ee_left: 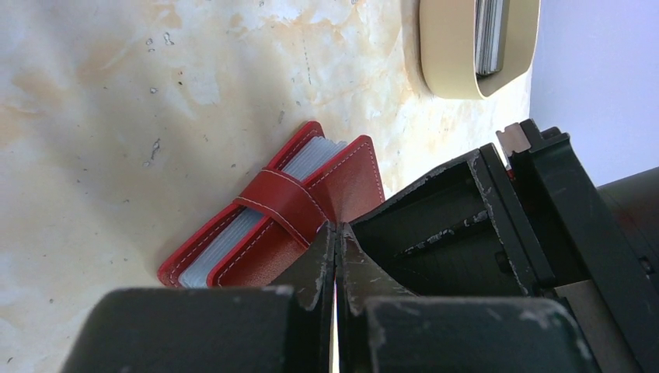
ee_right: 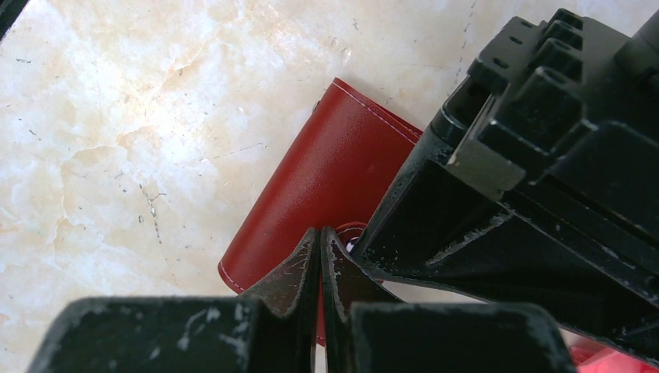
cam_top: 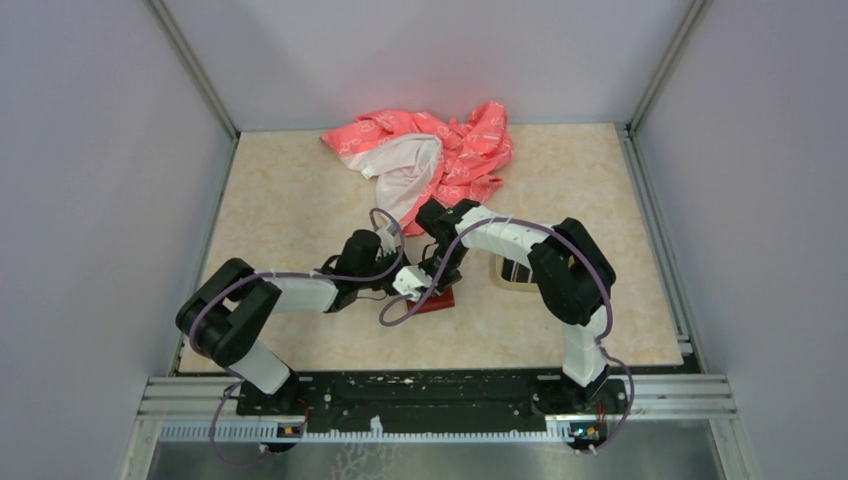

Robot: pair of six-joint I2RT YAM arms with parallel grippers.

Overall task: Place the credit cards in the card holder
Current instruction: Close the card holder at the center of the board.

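The card holder (cam_top: 438, 301) lies on the table, a dark red folded wallet with its strap across it. In the left wrist view (ee_left: 289, 203) its grey-blue pockets show at the edges. My left gripper (ee_left: 336, 230) is shut, with its tips at the holder's near edge. My right gripper (ee_right: 320, 233) is shut, with its tips on the holder's plain red back (ee_right: 326, 167) beside the snap tab (ee_right: 354, 242). Nothing shows between either pair of fingers. The credit cards (ee_left: 489, 35) lie stacked in the oval beige tray (ee_left: 447, 54).
The beige tray (cam_top: 503, 278) sits just right of the holder, partly under the right arm. A pink-and-white patterned cloth (cam_top: 425, 155) is heaped at the back. Both arms (cam_top: 300, 292) meet over the table's middle. Walls enclose the left, right and back.
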